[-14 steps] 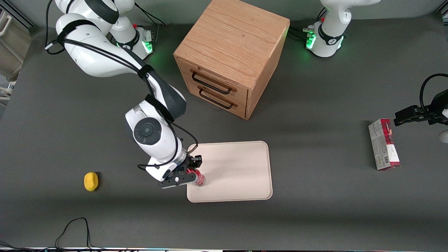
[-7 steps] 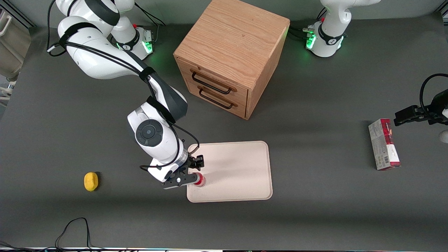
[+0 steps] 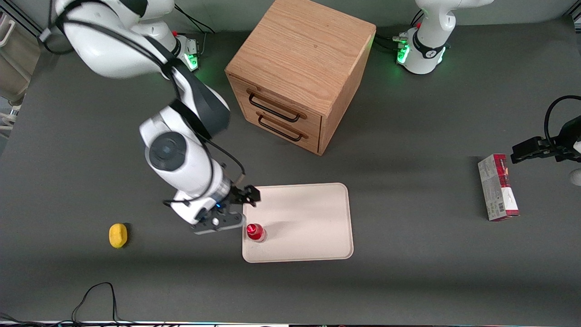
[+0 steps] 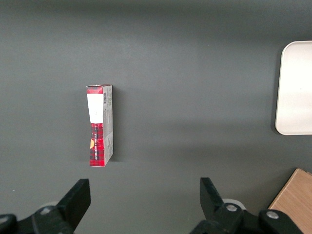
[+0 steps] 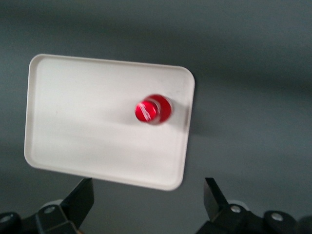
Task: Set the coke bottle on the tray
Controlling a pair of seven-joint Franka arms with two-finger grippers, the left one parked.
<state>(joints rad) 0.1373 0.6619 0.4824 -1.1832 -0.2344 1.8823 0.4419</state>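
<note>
I have let go of the coke bottle (image 3: 255, 232) and lifted my gripper (image 3: 238, 208) away; my fingers (image 5: 216, 197) now spread wide above the table beside it. The bottle stands upright on the tray (image 3: 313, 213), close to the rim at the working arm's end, with bare tray surface toward the parked arm's end.

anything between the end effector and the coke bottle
Nothing: the open end effector sits above the tray edge, and only bare tray separates it from the upright coke bottle, per the front view.
</note>
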